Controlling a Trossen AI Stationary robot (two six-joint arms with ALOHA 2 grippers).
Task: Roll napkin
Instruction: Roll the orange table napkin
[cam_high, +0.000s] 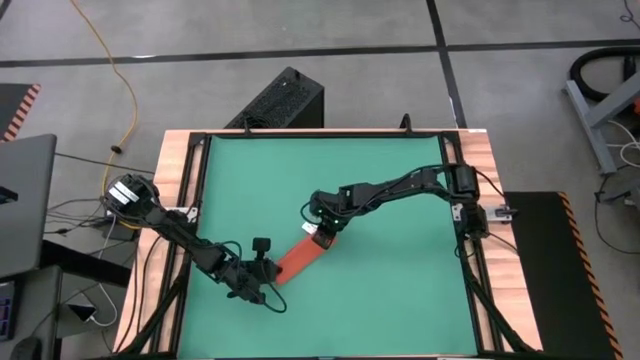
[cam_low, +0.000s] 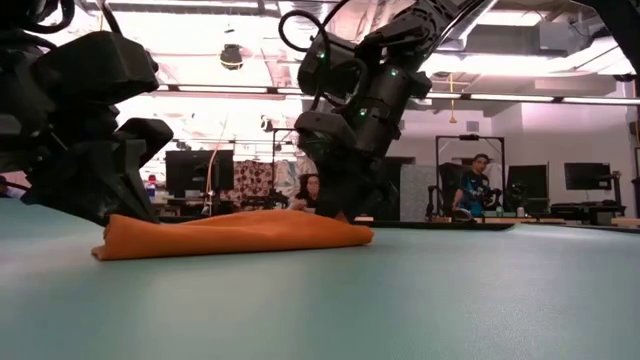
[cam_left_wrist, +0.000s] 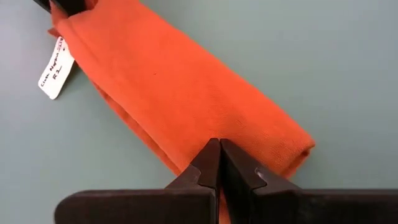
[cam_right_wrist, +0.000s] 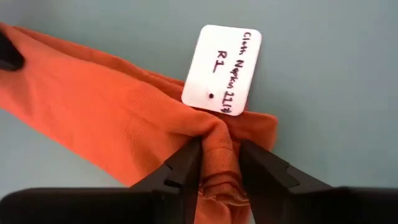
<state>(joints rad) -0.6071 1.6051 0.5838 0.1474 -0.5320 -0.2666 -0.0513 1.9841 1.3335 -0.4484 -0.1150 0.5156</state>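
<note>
A: Green counter (cam_low: 420, 300) fills the foreground; on it the napkin (cam_high: 300, 258) lies as a rolled bundle, mid-counter toward the front.

B: Its axis?

A: Diagonal. Left pincer (cam_left_wrist: 219, 163), fingers together, sits at the lower-left end; right pincer (cam_right_wrist: 219, 163) straddles the upper-right end by the tag (cam_right_wrist: 222, 70), fingers slightly apart, cloth bunched between.

B: Room?

A: Plenty; edges well apart from the roll.

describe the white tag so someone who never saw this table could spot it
On the green table, find the rolled orange napkin lying between the two arms. At the end by the right hand a small white tag sticks out, the only white, handwritten thing there.
</note>
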